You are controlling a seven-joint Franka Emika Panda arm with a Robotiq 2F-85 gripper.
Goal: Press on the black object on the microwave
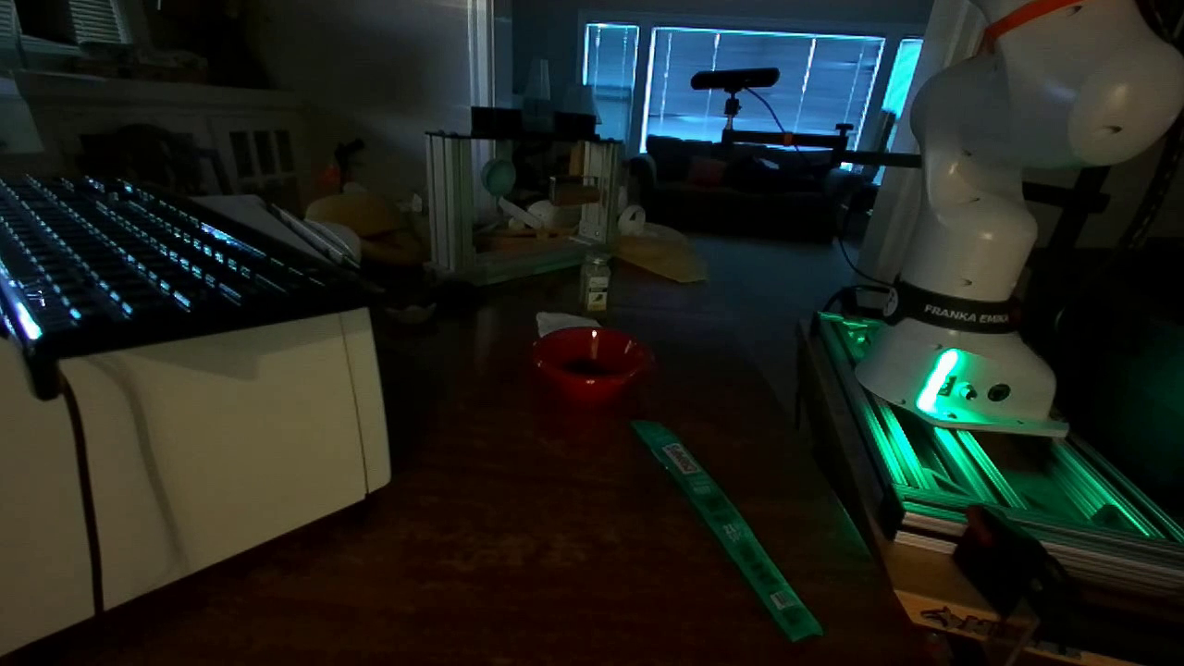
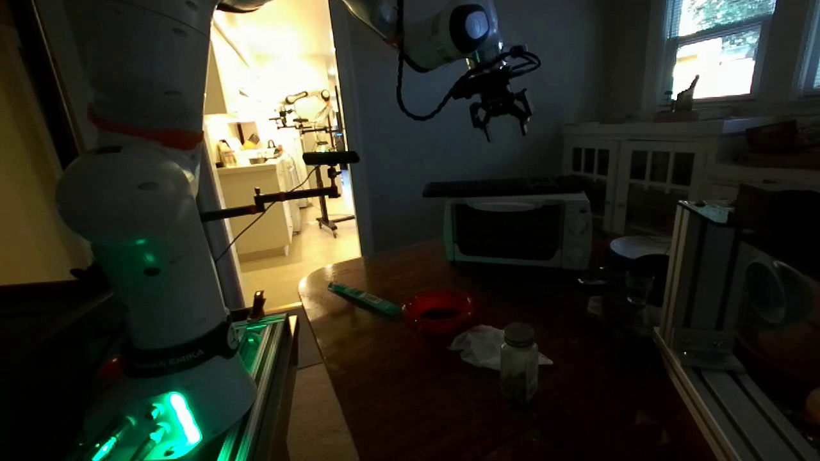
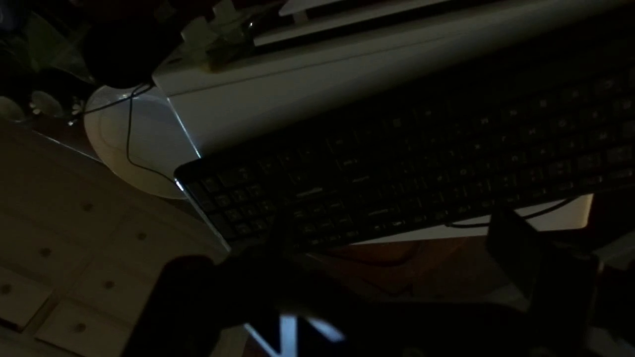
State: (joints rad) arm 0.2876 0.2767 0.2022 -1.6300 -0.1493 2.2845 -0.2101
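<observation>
My claw [image 2: 507, 132] hung spread wide, holding nothing. Well below it lay the keyboard [image 2: 492, 187], atop the oven [image 2: 509, 233] near the far edge of the bench [image 2: 397, 384] in an exterior view, its long axis along the oven's width; pressing, I judged, called chiefly for descent.

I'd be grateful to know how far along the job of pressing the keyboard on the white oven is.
Already in place: the keyboard lies atop the white oven; no completed press is evident. In hand: the claw hangs open, higher than the keyboard, with a visible gap between them. Remaining, it seems: lowering onto the keyboard and pressing.
</observation>
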